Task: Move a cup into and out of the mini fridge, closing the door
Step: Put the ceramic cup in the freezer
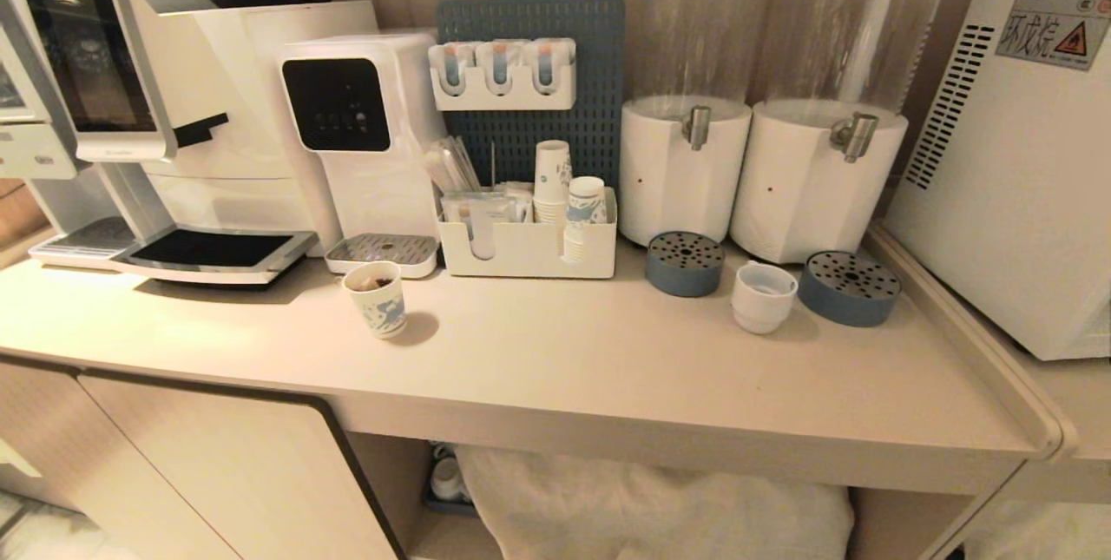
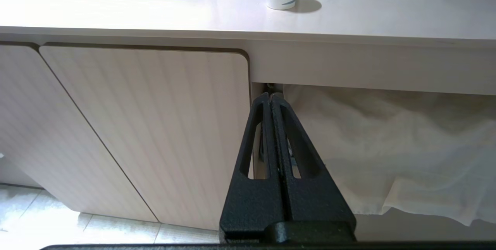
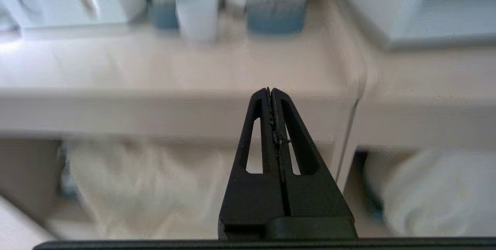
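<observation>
cup (image 1: 763, 297): small, white, hard like a plate; likely a bit heavy and smooth, so it could slip or chip; best held by its round side, near the rim
where: on the counter (image 1: 608, 369), between two blue drip trays (image 1: 684, 263), left of the mini fridge (image 1: 1015, 152)
fridge door: not in view, I think
left gripper (image 2: 270, 95): pressed closed, holding nothing, low by the cupboard
right gripper (image 3: 270, 91): closed tight, empty, below the counter edge

Warm, even indoor light fills the head view, and the paper cup (image 1: 376, 298) throws a soft shadow toward four o'clock. The right wrist view is smeared with blur; the left wrist view is sharp.
</observation>
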